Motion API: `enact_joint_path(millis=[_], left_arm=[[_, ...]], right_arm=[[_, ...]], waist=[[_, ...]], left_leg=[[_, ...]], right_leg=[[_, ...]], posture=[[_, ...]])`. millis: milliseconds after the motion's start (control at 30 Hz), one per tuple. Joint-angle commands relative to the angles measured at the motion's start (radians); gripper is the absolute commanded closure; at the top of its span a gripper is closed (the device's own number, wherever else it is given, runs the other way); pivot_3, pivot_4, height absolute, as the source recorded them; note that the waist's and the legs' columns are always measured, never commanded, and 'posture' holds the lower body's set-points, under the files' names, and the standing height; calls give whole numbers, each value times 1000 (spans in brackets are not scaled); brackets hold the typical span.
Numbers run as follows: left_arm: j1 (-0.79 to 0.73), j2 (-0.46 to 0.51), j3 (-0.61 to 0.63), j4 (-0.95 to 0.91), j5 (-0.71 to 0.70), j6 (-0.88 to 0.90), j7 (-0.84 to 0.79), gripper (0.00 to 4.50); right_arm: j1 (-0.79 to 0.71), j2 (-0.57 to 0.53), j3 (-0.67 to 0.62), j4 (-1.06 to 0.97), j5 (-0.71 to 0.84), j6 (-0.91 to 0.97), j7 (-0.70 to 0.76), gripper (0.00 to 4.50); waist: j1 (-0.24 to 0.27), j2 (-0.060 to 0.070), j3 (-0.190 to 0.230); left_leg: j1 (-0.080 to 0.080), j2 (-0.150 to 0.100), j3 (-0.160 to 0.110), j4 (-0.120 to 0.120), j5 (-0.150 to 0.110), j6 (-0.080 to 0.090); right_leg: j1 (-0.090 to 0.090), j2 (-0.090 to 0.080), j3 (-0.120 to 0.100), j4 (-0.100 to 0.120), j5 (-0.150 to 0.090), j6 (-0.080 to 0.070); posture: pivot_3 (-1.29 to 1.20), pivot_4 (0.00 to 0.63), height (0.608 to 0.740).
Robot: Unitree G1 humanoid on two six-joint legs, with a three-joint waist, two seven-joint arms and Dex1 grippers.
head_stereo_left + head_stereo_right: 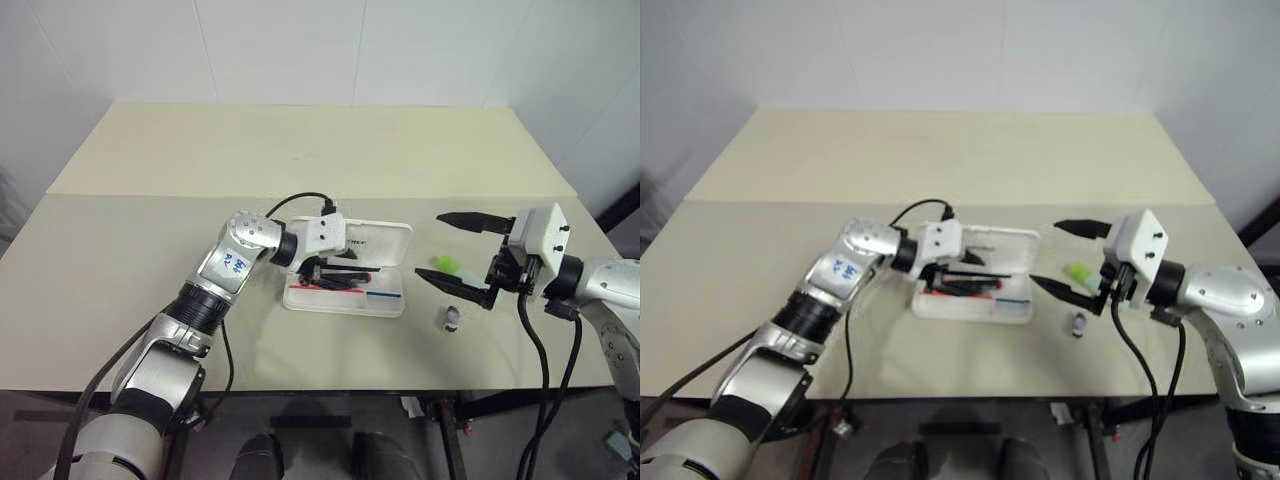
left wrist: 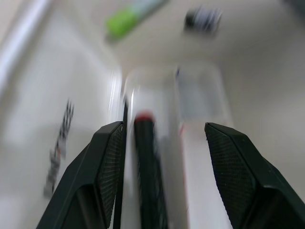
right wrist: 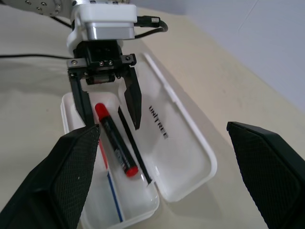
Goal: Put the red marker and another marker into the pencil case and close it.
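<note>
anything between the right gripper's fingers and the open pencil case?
No: the green marker lies on the table under the right gripper's open jaws, seen in the left eye view. A small grey stub sits nearer the front edge.

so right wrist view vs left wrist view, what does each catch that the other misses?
Right wrist view: the left gripper from outside, jaws open over the pencil case, its open lid with the printed logo, and the red marker lying whole in the tray. Left wrist view: the green marker and a small stub on the table. Both: red marker and case interior.
</note>
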Motion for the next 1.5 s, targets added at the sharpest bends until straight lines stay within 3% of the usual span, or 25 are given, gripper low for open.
enact_joint_path(millis=[33, 167, 200, 500, 767, 1000, 1100, 1367, 1500], left_arm=[[25, 38, 25, -93, -44, 24, -44, 1276], [62, 59, 86, -155, -109, 54, -35, 106], [70, 68, 106, -164, -126, 47, -41, 45], [155, 221, 308, -238, -321, -25, -166, 45], [232, 411, 399, -257, -402, 17, -267, 45], [222, 449, 438, -175, -403, -56, -285, 45], [219, 450, 436, -168, -405, -67, -288, 0], [205, 447, 433, -151, -403, -87, -284, 0], [213, 453, 418, -162, -406, -60, -294, 0]], right_arm=[[-13, -16, -4, 24, 27, 57, 8, 0], [-41, -46, 21, 95, -9, 149, -12, 0], [-48, -55, 28, 118, -19, 164, -10, 0], [-115, -114, 103, 347, -134, 218, 23, 0], [-144, -101, 155, 565, -229, 98, 96, 0], [-188, -64, 203, 762, -298, 9, 139, 0], [-203, -51, 207, 826, -315, -11, 154, 586], [-209, -32, 201, 863, -332, -55, 163, 3322], [-208, -21, 170, 843, -319, -82, 139, 3398]], waist=[[-1, 0, 0], [-2, 0, 0], [-2, 0, 0], [-3, 0, 0], [-5, 1, 0], [-4, 1, 1], [-5, 1, 1], [-7, 1, 1], [-8, 1, 0]], left_leg=[[0, 0, 0, 0, 0, 0], [1, 0, 0, 0, 0, 0], [0, 0, 0, 0, 0, 0], [0, 0, 0, -1, 1, 1], [1, 0, 0, -1, 1, 1], [1, 0, 0, 0, 1, 0], [1, 0, 0, 0, 1, 0], [1, 0, 0, 1, 1, 0], [1, 0, 0, 1, 2, 0]], right_leg=[[0, 0, 0, 0, 0, 0], [0, 0, 0, 1, 0, 0], [0, 0, 0, 1, 0, 0], [0, 0, 0, 1, 0, 0], [0, 0, 0, 0, 0, 0], [0, 0, 0, 0, 0, 0], [0, 0, 0, 1, 0, 0], [1, 0, 0, 1, 1, 1], [1, 0, 0, 1, 1, 1]], posture=[[0, 150, 740], [0, 150, 740], [0, 150, 740], [0, 150, 740], [0, 150, 740], [0, 150, 740], [0, 150, 740], [0, 150, 740], [0, 150, 740]])
